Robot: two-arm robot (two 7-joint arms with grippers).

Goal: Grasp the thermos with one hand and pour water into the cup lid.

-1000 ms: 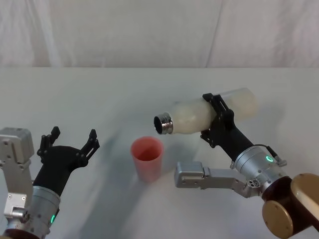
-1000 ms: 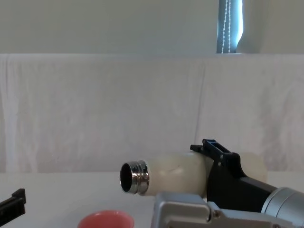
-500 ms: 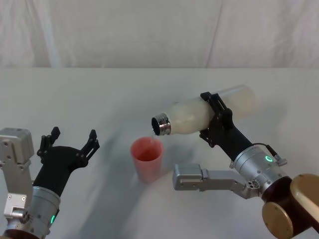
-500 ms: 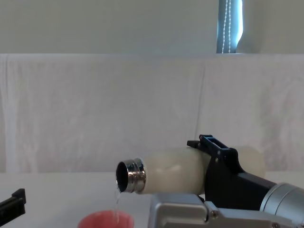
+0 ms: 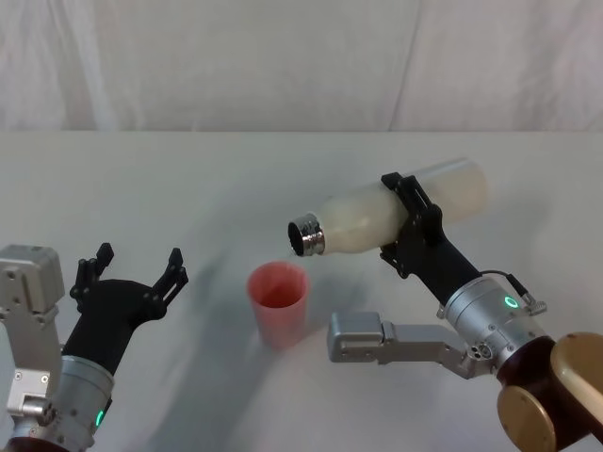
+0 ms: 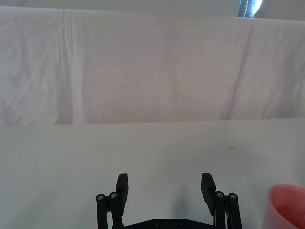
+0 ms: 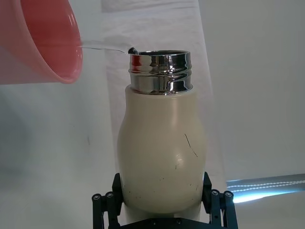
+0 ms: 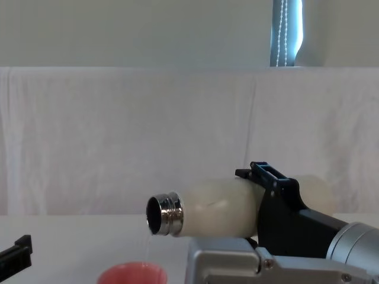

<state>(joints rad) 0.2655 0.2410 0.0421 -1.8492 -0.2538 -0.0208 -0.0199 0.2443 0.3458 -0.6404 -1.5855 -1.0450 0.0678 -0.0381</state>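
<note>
My right gripper is shut on the cream-white thermos, holding it almost level above the table with its silver neck pointing left and slightly down. A thin stream of water runs from the neck into the pink cup lid, which stands upright just below it. The right wrist view shows the thermos between the fingers and water arcing into the cup lid. My left gripper hovers open and empty to the cup lid's left.
A white cloth hangs as a backdrop behind the table. The right arm's grey housing lies low just right of the cup lid.
The thermos tipped a little further neck-down, and water began running from its neck into the cup lid. The left gripper has stayed where it was.
</note>
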